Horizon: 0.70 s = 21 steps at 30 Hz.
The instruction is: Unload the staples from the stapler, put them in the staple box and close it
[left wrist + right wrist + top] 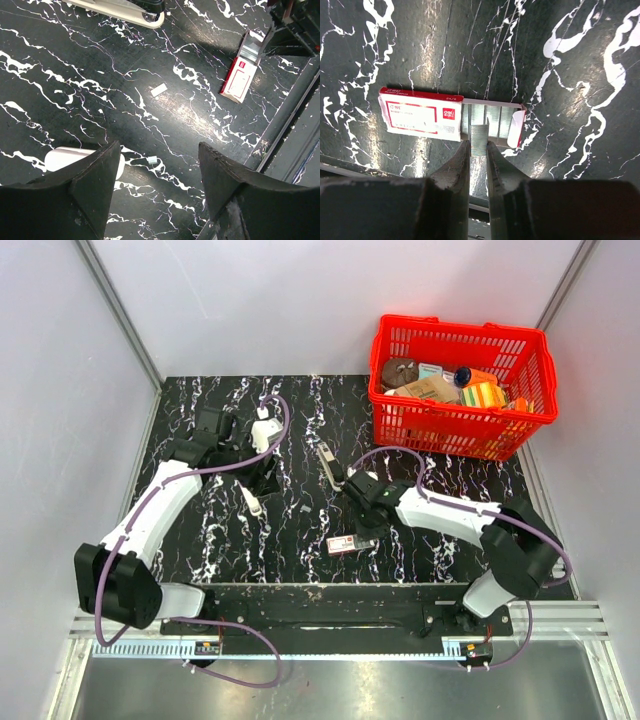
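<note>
The stapler [326,464] is a slim silvery-grey bar lying near the middle of the black marble table, with no gripper on it. Its pale, dark-topped end shows at the top edge of the left wrist view [125,10]. My right gripper [478,142] is shut on a short strip of staples [480,136]. It holds the strip just above the open tray of a red-and-white staple box [420,117], which lies at the table's front [345,544]. My left gripper [159,145] hangs open over bare table, left of the stapler [265,480], with nothing between its fingers.
A slim white bar [250,502] lies by the left gripper, its rounded end behind the left finger [65,160]. Two tiny pale bits [159,90] [151,160] lie on the table. A red basket [460,425] of goods stands at the back right. A metal rail [330,620] runs along the near edge.
</note>
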Each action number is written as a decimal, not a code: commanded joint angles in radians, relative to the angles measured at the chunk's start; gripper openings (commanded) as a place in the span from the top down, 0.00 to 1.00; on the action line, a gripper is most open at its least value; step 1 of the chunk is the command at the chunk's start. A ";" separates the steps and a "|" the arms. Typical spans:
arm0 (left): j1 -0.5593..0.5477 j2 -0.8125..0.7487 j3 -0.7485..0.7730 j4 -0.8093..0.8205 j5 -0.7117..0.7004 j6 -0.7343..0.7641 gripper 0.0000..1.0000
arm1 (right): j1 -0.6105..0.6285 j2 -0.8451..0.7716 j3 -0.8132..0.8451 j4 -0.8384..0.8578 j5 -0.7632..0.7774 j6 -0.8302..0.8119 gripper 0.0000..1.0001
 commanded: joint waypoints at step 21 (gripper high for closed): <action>0.006 -0.011 -0.004 0.023 0.058 -0.004 0.32 | 0.048 0.079 0.070 -0.044 0.044 -0.011 0.86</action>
